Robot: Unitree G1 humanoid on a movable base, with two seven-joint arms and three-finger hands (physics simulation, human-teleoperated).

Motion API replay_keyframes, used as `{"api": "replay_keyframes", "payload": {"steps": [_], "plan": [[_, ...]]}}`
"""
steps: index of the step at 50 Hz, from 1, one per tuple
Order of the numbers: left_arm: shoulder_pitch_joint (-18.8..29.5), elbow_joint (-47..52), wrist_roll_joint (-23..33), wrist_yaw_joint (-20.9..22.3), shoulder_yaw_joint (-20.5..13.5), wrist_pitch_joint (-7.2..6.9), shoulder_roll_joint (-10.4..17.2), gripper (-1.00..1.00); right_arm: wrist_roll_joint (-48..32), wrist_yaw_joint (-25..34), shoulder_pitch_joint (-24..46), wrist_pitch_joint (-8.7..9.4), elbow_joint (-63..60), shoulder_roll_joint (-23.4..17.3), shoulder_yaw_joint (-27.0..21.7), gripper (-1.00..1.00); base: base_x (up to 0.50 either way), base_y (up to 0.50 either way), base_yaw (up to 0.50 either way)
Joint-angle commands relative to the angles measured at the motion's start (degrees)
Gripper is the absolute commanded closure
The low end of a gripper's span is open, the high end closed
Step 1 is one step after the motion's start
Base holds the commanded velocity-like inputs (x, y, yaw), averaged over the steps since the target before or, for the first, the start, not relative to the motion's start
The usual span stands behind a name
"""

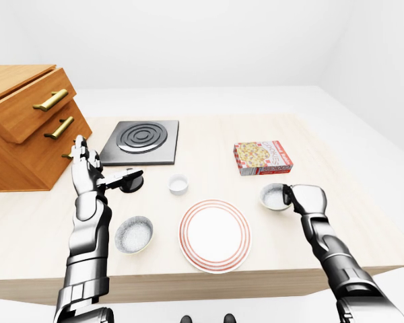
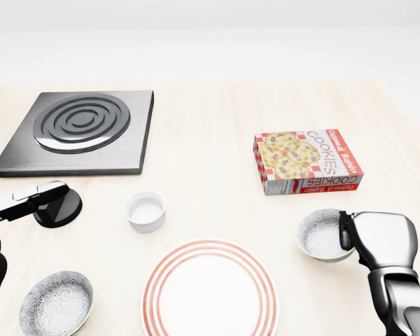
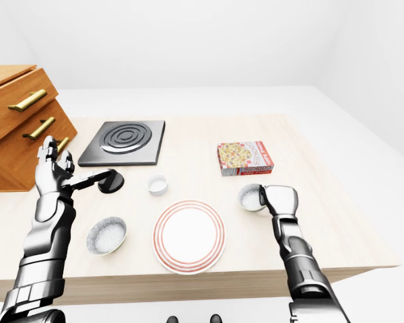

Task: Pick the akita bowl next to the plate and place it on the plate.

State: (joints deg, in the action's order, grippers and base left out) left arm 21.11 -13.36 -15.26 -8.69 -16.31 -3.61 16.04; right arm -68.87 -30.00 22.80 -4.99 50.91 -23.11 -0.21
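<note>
A white plate (image 2: 210, 297) with red rings lies at the bottom centre of the head view. Just right of it sits a grey speckled akita bowl (image 2: 320, 234). My right hand (image 2: 348, 232) is at that bowl's right rim, fingers closed round the rim, and the bowl rests on the table. A second speckled bowl (image 2: 56, 302) stands left of the plate, untouched. My left hand (image 1: 86, 160) is raised above the table's left part, fingers spread open and holding nothing, one finger reaching over a small black dish (image 2: 58, 207).
A small white ramekin (image 2: 145, 210) stands above the plate. A cookie box (image 2: 306, 161) lies above the right bowl. A dark stove plate (image 2: 80, 129) sits at upper left, and a wooden drawer cabinet (image 1: 27, 128) fills the table's left end.
</note>
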Motion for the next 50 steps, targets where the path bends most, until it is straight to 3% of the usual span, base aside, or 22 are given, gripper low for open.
{"api": "replay_keyframes", "payload": {"steps": [1,14,19,21,23,24,25,26,29,32,34,36,39,42,46,50], "plan": [[-0.01,-0.03,-0.25,-0.06,0.02,-0.20,0.00,-1.00,4.95,0.00,-2.76,-0.01,-13.72,-0.97,-5.33,1.00,0.00,0.00,0.00],[-0.40,1.65,-0.23,-0.27,0.01,-1.39,-0.14,-1.00,11.18,6.10,-5.86,-0.01,-34.03,-0.74,-12.16,1.00,0.00,0.00,0.00],[-0.10,-0.40,-0.07,0.25,0.03,0.20,-0.19,-1.00,12.90,9.83,-7.24,-0.01,-41.37,-0.28,-14.11,1.00,0.00,0.00,0.00],[-0.46,1.36,-0.18,-0.09,0.13,-1.09,-0.18,-1.00,13.84,11.16,-7.86,-0.01,-44.07,0.31,-14.68,1.00,0.00,0.00,0.00],[-0.40,0.96,-0.14,0.05,0.06,-0.81,-0.22,-1.00,14.06,12.66,-8.64,-0.01,-47.01,1.02,-14.87,1.00,0.00,0.00,0.00],[-0.16,-0.38,-0.03,0.39,0.03,0.30,-0.22,-1.00,14.64,13.62,-9.00,-0.01,-48.85,1.55,-15.02,1.00,0.00,0.00,0.00],[-0.13,-0.51,-0.04,0.40,0.04,0.39,-0.20,-1.00,14.64,13.72,-9.02,-0.01,-48.97,1.63,-15.08,1.00,0.00,0.00,0.00],[-0.34,0.58,-0.15,0.17,0.10,-0.52,-0.18,-1.00,14.93,15.73,-10.00,-0.01,-53.28,2.92,-14.61,1.00,0.00,0.00,0.00],[-0.03,-0.94,-0.06,0.49,0.10,0.69,-0.20,-1.00,15.13,18.33,-11.12,-0.01,-58.25,4.94,-14.24,1.00,0.00,0.00,0.00],[0.03,-1.36,-0.15,0.54,0.15,1.00,-0.11,-1.00,14.66,20.88,-11.81,-0.01,-62.30,6.31,-13.94,1.00,0.00,0.00,0.00],[-0.09,-0.75,-0.17,0.40,0.18,0.58,-0.11,-1.00,14.17,20.93,-11.92,-0.01,-62.64,6.81,-13.63,1.00,0.00,0.00,0.00],[-0.05,-1.26,-0.12,0.50,0.19,1.02,-0.15,-1.00,13.93,21.98,-12.42,-0.01,-63.91,7.49,-13.03,1.00,0.00,0.00,0.00],[-0.21,-0.18,-0.17,0.30,0.22,0.16,-0.15,-1.00,13.97,23.28,-12.56,-0.01,-65.78,8.30,-12.65,1.00,0.00,0.00,0.00],[-0.07,-1.37,-0.06,0.63,0.16,1.17,-0.18,-1.00,13.41,24.07,-12.88,-0.01,-67.12,9.43,-11.31,1.00,0.00,0.00,0.00],[-0.08,-0.51,-0.14,0.33,0.20,0.35,-0.13,-1.00,13.17,24.64,-13.31,-0.01,-68.15,10.62,-10.35,1.00,0.00,0.00,0.00],[-0.04,-1.01,-0.10,0.47,0.20,0.82,-0.17,-1.00,12.72,23.96,-14.35,-0.01,-67.37,11.55,-9.26,1.00,0.00,0.00,0.00]]}}
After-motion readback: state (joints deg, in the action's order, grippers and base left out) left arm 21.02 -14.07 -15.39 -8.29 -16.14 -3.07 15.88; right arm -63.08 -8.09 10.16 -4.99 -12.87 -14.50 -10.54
